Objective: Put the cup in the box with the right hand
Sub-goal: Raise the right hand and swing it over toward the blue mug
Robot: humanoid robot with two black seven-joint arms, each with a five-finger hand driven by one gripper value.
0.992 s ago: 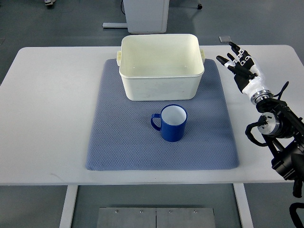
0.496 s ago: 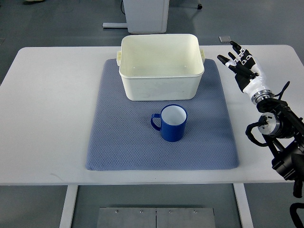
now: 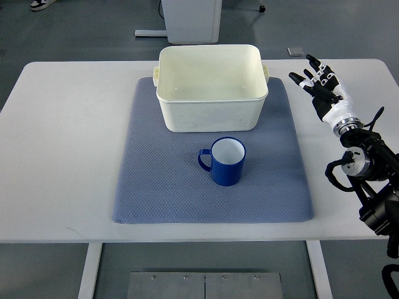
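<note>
A blue cup (image 3: 225, 161) with a white inside stands upright on a blue-grey mat (image 3: 156, 180), handle to the left. A cream box (image 3: 211, 87) sits empty at the mat's far edge, just behind the cup. My right hand (image 3: 319, 85) hovers over the table to the right of the box, fingers spread and holding nothing. It is well apart from the cup, up and to the right of it. The left arm is out of view.
The white table (image 3: 62, 143) carries the mat. The right arm's black joints and cables (image 3: 368, 174) run along the table's right edge. A white cabinet base (image 3: 190, 18) stands on the floor behind the table.
My right hand has drifted slightly to the right. The cup and box have not moved.
</note>
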